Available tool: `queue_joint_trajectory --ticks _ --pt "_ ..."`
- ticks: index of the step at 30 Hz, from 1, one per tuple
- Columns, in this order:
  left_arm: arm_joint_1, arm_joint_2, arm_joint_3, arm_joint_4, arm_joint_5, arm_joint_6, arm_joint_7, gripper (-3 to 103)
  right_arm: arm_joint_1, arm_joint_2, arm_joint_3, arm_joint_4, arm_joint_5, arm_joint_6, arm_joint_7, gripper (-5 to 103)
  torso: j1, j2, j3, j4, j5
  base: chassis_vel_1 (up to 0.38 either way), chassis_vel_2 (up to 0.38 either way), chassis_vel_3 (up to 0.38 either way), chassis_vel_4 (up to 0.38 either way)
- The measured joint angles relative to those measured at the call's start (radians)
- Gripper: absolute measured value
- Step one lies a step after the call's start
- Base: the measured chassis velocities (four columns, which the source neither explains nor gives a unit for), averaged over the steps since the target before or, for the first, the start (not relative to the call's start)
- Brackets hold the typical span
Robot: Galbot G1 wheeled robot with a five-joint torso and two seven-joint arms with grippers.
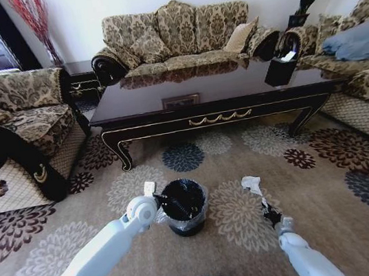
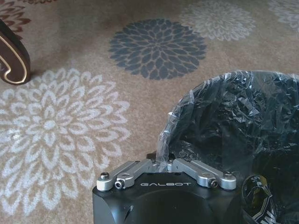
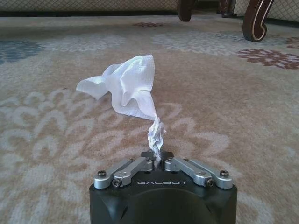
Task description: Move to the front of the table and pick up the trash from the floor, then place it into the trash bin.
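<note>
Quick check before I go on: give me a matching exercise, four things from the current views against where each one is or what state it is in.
Things:
1. tissue
2. trash bin
3. left end effector
4. table

Places or states:
A. at the rim of the bin's plastic liner
B. pinched by its twisted tail in the right end effector
C. in front of the middle sofa
D. on the carpet between the two arms

Pairs: 1-B, 2-D, 3-A, 4-C

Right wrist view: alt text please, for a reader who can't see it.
The right gripper, low over a floral carpet, is shut on the twisted tail of a crumpled white tissue, whose body spreads out beyond the fingertips. Dark curved furniture legs stand in the background.
</note>
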Motion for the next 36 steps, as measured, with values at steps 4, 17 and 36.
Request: queue_joint_trajectory --ticks 4,17,36 --pt "0.001 -0.006 0.008 0.004 0.000 0.000 0.000 3 -0.035 -0.015 0.009 0.066 0.009 -0.004 0.004 1 0.000 0.000 0.000 -0.0001 0.0002 0.000 0.000 0.000 0.000" --pt "-0.069 -0.096 0.083 0.118 0.007 0.004 0.010 3 -0.274 -0.089 0.056 0.411 0.020 0.067 -0.027 0 0.000 0.000 0.000 -0.0004 -0.0001 0.000 0.000 0.000 0.000" --pt "-0.191 -0.249 0.183 0.262 0.014 0.007 0.008 3 -0.560 -0.084 0.088 1.103 -0.009 -0.018 0.028 0 0.000 0.000 0.000 0.0001 -0.0002 0.000 0.000 0.000 0.000"
